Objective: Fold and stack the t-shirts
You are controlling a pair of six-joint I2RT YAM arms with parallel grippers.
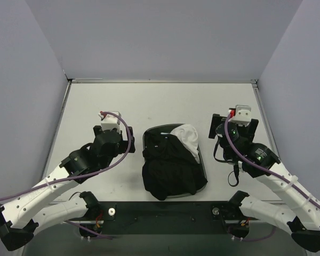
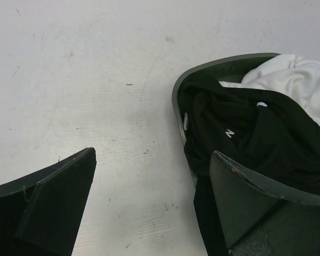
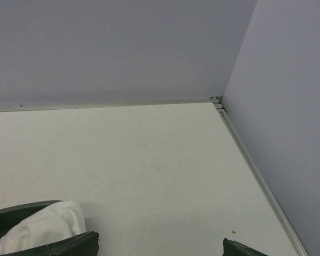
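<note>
Crumpled black t-shirts fill a dark oval basket at the table's middle, and one hangs over its near rim. A white garment lies at the basket's far right. In the left wrist view the black shirt shows small white lettering, with the white garment behind it. My left gripper is open and empty, just left of the basket; its right finger is by the basket wall. My right gripper is open and empty, right of the basket; the white garment shows at its lower left.
Grey walls enclose the white table on three sides. A metal strip runs along the right wall's foot. The arm bases and a dark mounting bar sit at the near edge, with purple cables along both arms.
</note>
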